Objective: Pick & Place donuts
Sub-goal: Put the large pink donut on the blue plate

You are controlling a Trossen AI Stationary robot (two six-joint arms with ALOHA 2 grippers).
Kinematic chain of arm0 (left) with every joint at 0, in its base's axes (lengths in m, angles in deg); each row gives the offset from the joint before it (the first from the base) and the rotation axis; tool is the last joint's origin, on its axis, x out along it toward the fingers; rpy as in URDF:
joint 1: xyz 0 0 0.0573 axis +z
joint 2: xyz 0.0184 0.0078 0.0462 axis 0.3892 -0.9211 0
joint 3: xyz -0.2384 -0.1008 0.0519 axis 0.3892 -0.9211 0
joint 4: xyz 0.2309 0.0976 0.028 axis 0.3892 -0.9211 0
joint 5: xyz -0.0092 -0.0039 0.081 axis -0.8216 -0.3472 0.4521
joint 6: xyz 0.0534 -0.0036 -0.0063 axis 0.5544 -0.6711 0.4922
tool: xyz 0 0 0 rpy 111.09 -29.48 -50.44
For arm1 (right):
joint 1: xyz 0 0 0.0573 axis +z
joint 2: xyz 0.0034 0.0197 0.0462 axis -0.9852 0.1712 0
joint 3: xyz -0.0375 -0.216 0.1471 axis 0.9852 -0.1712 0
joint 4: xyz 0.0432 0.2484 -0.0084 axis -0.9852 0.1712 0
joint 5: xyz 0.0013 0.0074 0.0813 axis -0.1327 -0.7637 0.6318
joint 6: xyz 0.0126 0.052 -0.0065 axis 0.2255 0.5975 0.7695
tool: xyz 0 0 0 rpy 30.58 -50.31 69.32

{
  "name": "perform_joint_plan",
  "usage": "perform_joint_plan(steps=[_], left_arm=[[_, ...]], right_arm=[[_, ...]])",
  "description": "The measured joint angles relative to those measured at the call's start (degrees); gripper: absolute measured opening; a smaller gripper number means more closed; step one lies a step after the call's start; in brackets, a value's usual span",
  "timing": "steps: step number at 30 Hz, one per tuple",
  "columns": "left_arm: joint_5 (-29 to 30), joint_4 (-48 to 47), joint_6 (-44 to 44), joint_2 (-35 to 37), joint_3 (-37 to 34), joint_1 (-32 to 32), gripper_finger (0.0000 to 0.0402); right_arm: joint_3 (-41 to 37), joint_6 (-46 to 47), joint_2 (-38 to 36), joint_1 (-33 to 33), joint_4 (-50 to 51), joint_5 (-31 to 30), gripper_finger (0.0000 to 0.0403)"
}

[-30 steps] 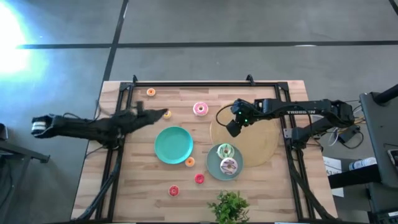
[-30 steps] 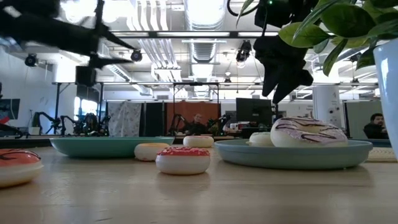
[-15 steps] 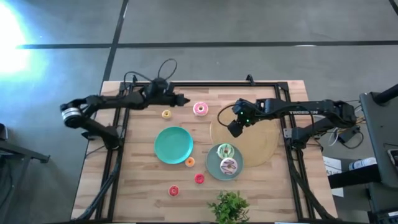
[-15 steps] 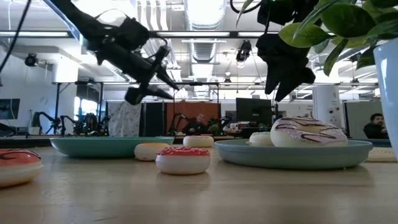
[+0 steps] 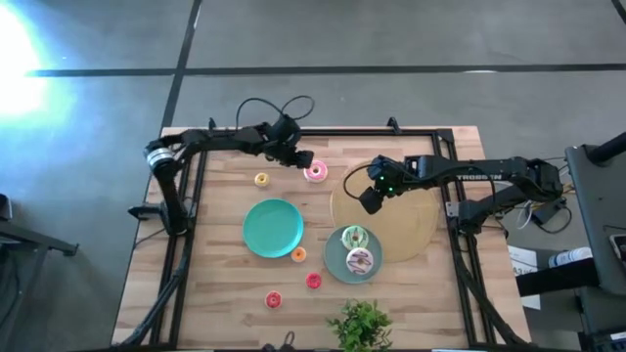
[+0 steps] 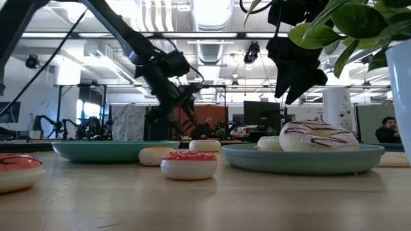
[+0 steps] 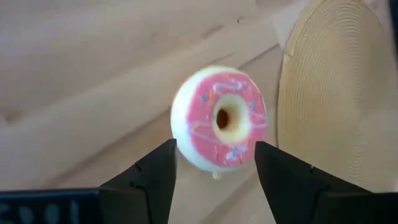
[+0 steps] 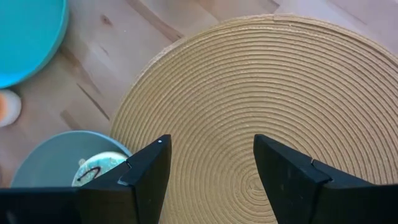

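Note:
The pink iced donut [image 5: 315,173] [image 7: 219,118] lies flat on the wood table near its far edge. My left gripper [image 5: 302,161] [image 7: 214,177] is open, slanting down at the donut, with its fingers still above and short of it. I see no touch. My right gripper [image 5: 366,201] [image 8: 211,174] hangs open above the tan woven mat [image 8: 267,93]. The green donut [image 5: 354,237] and the white-purple donut [image 5: 359,260] [image 6: 318,136] lie on a grey-teal plate [image 5: 333,262]. Tiny orange donuts [image 5: 261,179] [image 5: 298,254] and red donuts [image 5: 313,281] [image 5: 273,299] lie on the table.
A teal plate [image 5: 273,227] sits at the table's middle with nothing on it. A potted plant [image 5: 362,323] stands at the near edge. Black frame rails [image 5: 186,225] run along the left, right and far sides. People sit in the room beyond the table.
My left arm has swung from the table's left side toward the far edge and then right, and has come down, its gripper ending near the pink donut. The right arm and the donuts have kept still.

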Motion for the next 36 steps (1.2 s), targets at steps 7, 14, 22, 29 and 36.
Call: perform_joint_plan(steps=[7, 14, 22, 29, 36], left_arm=[[-1.3, -2.3, 2.6, -3.8, 5.7, -0.1, 0.019], [-0.7, -3.4, 3.0, -7.0, 5.5, -0.4, 0.019], [3.1, -3.6, 2.3, -10.4, 7.2, -1.7, 0.0187], [6.2, -3.5, 3.1, -10.8, 7.4, -3.2, 0.0122], [3.8, -3.6, 6.1, -9.2, 7.8, -4.0, 0.001]], right_arm=[[-0.4, -0.3, 0.0, 0.0, 0.0, -0.4, 0.0219], [-0.5, -0.7, 0.0, -0.2, -0.1, -1.5, 0.0219], [-0.6, -1.1, 0.0, -0.7, -0.4, -2.0, 0.0219], [-0.7, -1.1, 0.0, -0.8, -0.5, -2.8, 0.0219], [-0.7, -2.2, 0.0, -0.8, -0.6, -2.8, 0.0219]])
